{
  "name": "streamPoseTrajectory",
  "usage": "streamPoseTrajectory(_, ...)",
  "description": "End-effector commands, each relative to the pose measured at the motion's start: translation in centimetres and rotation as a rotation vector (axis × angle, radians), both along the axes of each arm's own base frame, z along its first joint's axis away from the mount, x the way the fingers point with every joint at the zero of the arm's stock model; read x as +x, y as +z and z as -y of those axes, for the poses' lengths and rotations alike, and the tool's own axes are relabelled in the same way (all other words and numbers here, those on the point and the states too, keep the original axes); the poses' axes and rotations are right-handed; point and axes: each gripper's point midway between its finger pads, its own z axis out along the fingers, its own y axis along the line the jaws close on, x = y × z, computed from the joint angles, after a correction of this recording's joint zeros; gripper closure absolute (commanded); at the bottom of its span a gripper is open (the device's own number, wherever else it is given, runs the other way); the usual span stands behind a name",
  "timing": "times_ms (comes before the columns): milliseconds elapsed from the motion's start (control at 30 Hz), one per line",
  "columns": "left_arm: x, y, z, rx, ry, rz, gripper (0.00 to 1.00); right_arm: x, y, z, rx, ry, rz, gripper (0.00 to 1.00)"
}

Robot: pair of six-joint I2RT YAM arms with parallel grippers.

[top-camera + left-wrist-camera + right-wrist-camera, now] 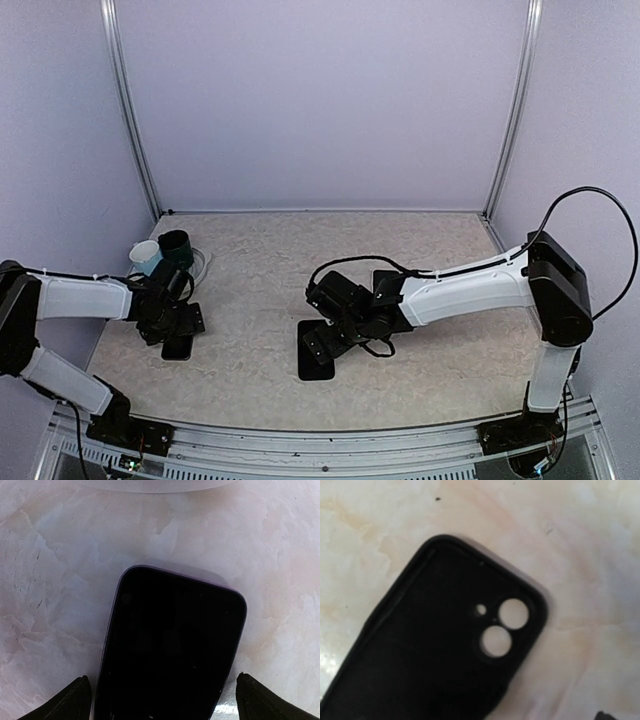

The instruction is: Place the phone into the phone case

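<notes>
Your phone (pixel 170 650) lies flat on the table (pixel 260 260) at left, between the left gripper's (pixel 162 702) spread, released jaws. The phone case (pixel 435 655) lies mid-table, inside up, under the right gripper (pixel 332 338), also spread, grasping nothing.

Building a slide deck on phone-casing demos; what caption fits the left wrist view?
Open left gripper flanks the dark phone lying flat on the marbled table.

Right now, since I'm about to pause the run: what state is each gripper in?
Left gripper: open, straddling the phone, not closed on it.
Right gripper: open above the phone case, holding nothing.
</notes>
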Motion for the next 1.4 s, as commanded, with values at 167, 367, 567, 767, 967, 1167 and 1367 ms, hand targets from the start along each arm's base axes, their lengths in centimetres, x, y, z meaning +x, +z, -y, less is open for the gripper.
streamPoseTrajectory(167, -4.6, -2.9, 4.0, -0.046, -0.116, -0.128, 0.04, 1.7, 3.6, 2.1, 0.016, -0.023, 0.086, 0.01)
streamPoseTrajectory(367, -5.4, -3.4, 3.9, -0.045, -0.11, -0.139, 0.14, 2.2, 3.9, 2.7, 0.015, -0.014, 0.103, 0.01)
streamPoseTrajectory(567, -5.5, -3.4, 5.4, -0.025, -0.176, -0.176, 0.22, 2.5, 3.6, 2.4, 0.016, 0.011, 0.107, 0.01)
streamPoseTrajectory(767, -6.9, -3.8, 7.9, -0.024, -0.268, -0.23, 0.19, 3.2, 3.6, 2.5, 0.016, 0.017, 0.11, 0.01)
streamPoseTrajectory(967, -7.6, -3.4, 8.9, -0.03, -0.34, -0.256, 0.01, 3.6, 3.7, 2.7, 0.01, 0.016, 0.111, 0.01)
streamPoseTrajectory(1167, -9.3, -2.5, 11.6, -0.141, -0.461, -0.307, 0.07, 3.8, 3.4, 2.5, 0.001, 0.027, 0.103, 0.01)
streamPoseTrajectory(1367, -8.7, -3.2, 11.5, -0.051, -0.437, -0.3, 0.12, 3.7, 3.2, 2.2, -0.007, 0.04, 0.097, 0.01)
